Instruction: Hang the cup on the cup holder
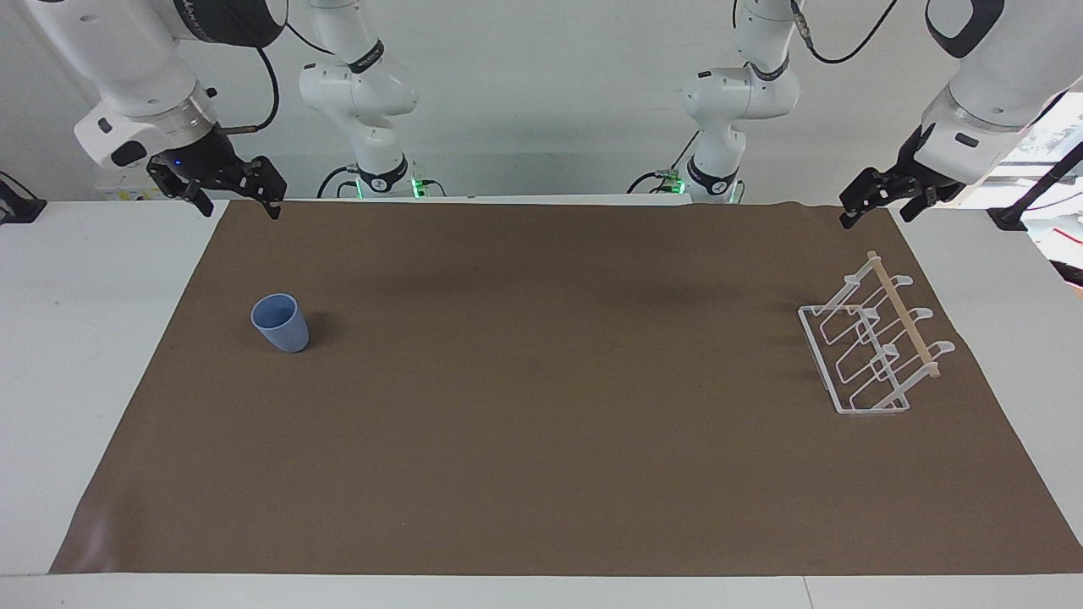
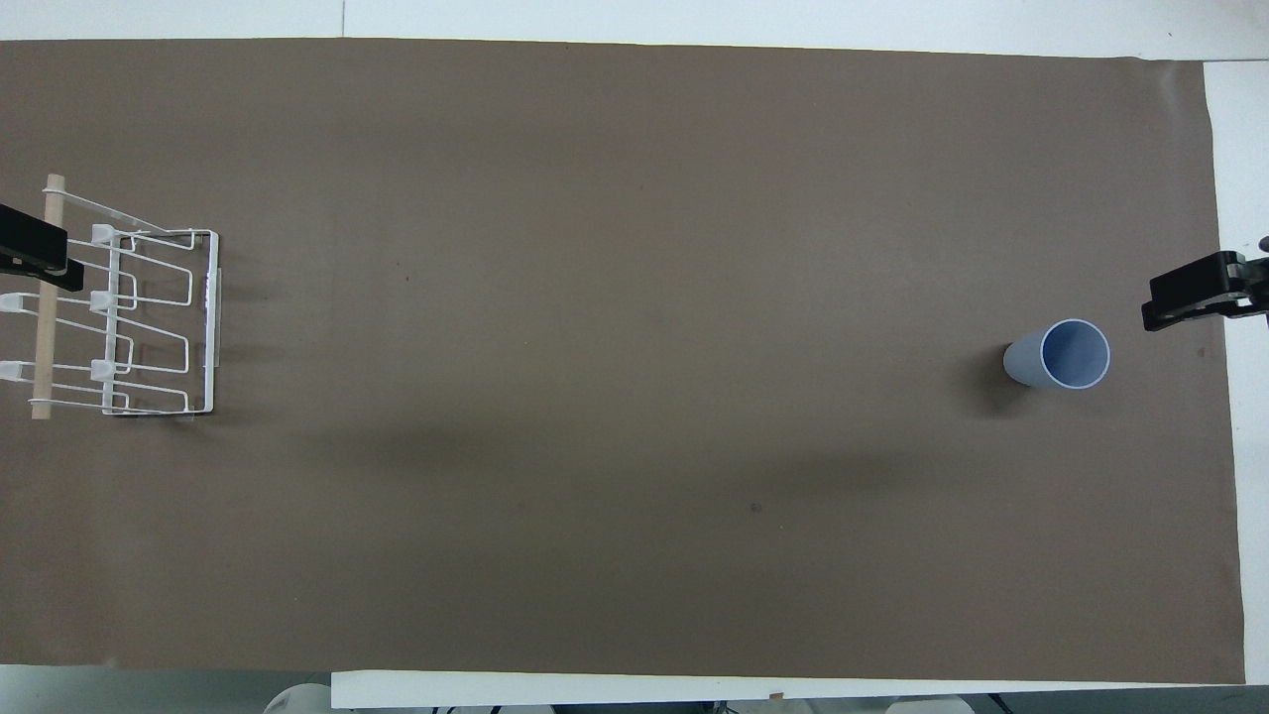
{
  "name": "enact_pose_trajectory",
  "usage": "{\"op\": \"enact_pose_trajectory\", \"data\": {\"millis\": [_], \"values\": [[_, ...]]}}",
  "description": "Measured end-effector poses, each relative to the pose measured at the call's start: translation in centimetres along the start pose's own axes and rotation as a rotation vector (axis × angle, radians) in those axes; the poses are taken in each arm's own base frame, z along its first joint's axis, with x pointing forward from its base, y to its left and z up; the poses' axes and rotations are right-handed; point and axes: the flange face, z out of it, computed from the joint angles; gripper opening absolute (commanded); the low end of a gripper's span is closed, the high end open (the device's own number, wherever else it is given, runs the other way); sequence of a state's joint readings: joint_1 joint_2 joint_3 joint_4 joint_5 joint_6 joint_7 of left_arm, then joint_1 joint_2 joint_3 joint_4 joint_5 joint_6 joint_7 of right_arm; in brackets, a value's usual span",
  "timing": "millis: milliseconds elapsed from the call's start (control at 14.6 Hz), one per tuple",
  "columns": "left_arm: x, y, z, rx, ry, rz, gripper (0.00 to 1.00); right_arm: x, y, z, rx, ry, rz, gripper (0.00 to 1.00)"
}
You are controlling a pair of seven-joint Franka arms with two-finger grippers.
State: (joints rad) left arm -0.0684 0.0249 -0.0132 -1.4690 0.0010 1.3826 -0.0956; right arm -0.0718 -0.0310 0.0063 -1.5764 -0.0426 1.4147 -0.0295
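You see the cup [image 1: 280, 322] upright and empty on the table [image 1: 541, 474] toward the right arm's end, the cup holder [image 1: 871, 347] bare at the left arm's end. Left pincer [image 1: 871, 203] and right pincer [image 1: 227, 190] hang open, holding nothing.

White table [image 1: 51, 355], brown mat [image 1: 541, 423], seemingly paper

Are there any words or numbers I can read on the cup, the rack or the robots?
Cup: plain blue, no words or numbers.
Cup holder: white wire with a wooden rod, no label.
Brown mat: nothing written on it.
Robot arms: dark bands carry lettering, on the right arm and the left arm, but it is too small to read.
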Motion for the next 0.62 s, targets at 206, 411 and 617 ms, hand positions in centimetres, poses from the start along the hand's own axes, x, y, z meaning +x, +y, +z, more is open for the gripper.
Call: {"op": "enact_pose_trajectory", "data": {"millis": [206,411,617], "values": [[0.0,0.0,0.0,0.0,0.0,0.0,1.0,0.0,0.0,0.01,0.0,0.0,0.0,1.0],[0.0,0.0,0.0,0.0,0.0,0.0,1.0,0.0,0.0,0.03,0.0,-0.001,0.0,1.0],[0.0,0.0,0.0,0.0,0.0,0.0,1.0,-0.23,0.22,0.87,0.001,-0.019,0.004,1.0]]}}
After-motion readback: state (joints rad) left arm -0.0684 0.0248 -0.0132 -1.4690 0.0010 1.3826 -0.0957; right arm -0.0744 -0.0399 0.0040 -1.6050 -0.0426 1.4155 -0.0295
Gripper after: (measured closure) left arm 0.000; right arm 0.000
